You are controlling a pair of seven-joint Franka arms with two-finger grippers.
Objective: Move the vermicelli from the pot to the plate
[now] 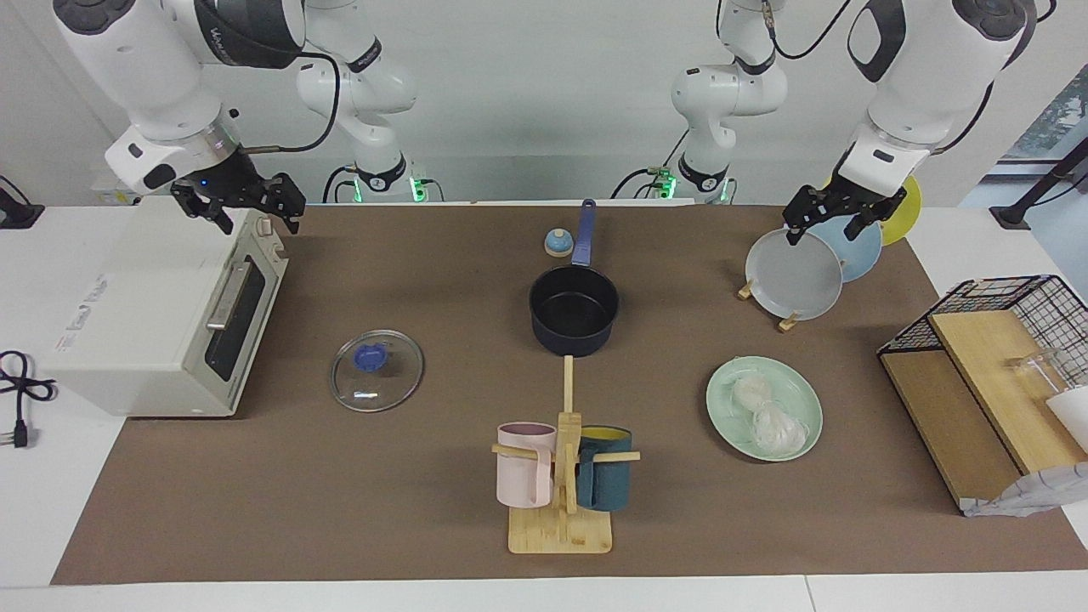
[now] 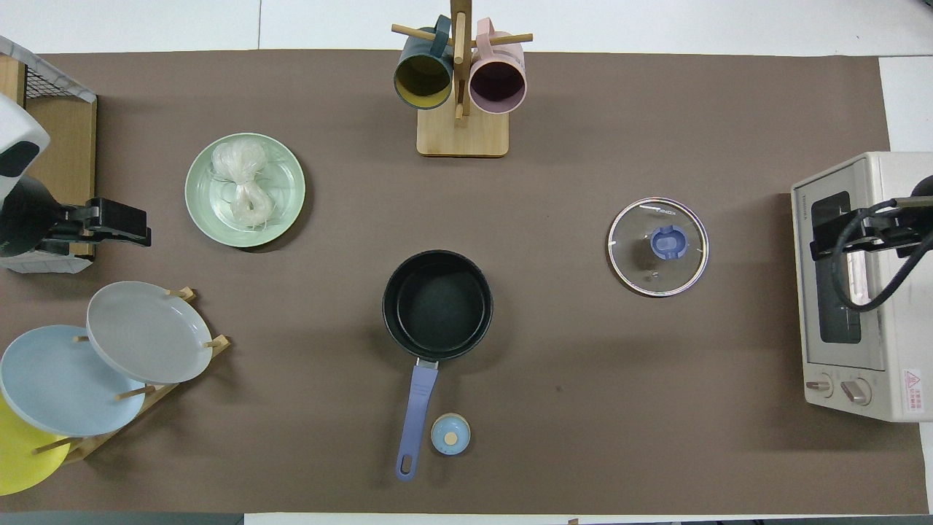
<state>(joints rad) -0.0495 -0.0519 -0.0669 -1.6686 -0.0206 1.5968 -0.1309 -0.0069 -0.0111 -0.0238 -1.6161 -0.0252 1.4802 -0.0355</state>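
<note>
The left gripper (image 1: 837,219) hangs in the air over the rack of plates (image 1: 803,272), with its fingers spread apart and nothing between them. The right gripper (image 1: 242,204) hangs over the toaster oven (image 1: 161,314), and its fingers are also apart and empty.

The pot (image 1: 574,308) stands in the middle of the surface (image 1: 340,493), and its dark inside is bare. Its blue handle (image 1: 584,232) points toward the robots. The bundle of vermicelli (image 1: 769,414) lies on the plate (image 1: 795,391), pinched in at its middle. The plate is farther from the robots than the pot and toward the left arm's end of the surface. The glass lid (image 1: 376,371) lies flat beside the pot, toward the right arm's end, well apart from it. A small bell (image 1: 558,243) stands just beside the pot's handle. The mug stand (image 1: 563,476) is farther from the robots than the pot.

The toaster oven carries a red warning label (image 2: 912,380) near its knobs, and a small brand name on the door top, but I cannot read either.
</note>
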